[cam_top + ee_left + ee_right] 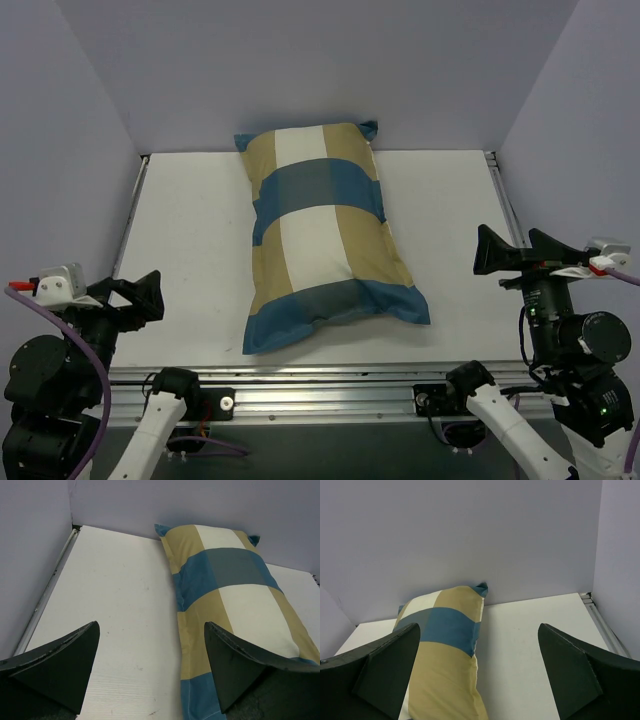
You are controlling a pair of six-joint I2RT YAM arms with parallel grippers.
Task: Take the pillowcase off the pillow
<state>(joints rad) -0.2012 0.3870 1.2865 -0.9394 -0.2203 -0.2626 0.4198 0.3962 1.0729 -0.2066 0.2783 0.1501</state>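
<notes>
Down the middle of the flat white tabletop (pixel 190 250), lengthwise from near the lavender back wall (pixel 300 70) towards the arms: the large soft fabric pillowcase in big blue, khaki and cream checked blocks (pixel 325 235), plump and fully filled. No sight of the plump white pillow inside, covered on every visible side, so nothing yet pulled off and the whole task ahead. Near end marked by a broad blue border (pixel 340 312) flaring out flat on the table, probably the open mouth of the cover, though not clear enough from above to say for sure. To the left of that end and well apart from it, the black two-fingered left gripper (pixel 151 626), fingers spread wide, nothing between them but bare tabletop, aimed along the cover's left flank. On the other side, likewise well apart, the black right gripper (pixel 479 626), also spread wide and holding nothing, looking over the cover's right side towards the far blue corner (pixel 481 587). Sensible parking for both: flanking the bundle, clear of the cloth, ready to close in from either side. Likely next: one to pin the stuffed body down, the other to take the blue border and draw the cloth away. Loose fabric, prone to bunching and to slipping from a shallow pinch.
</notes>
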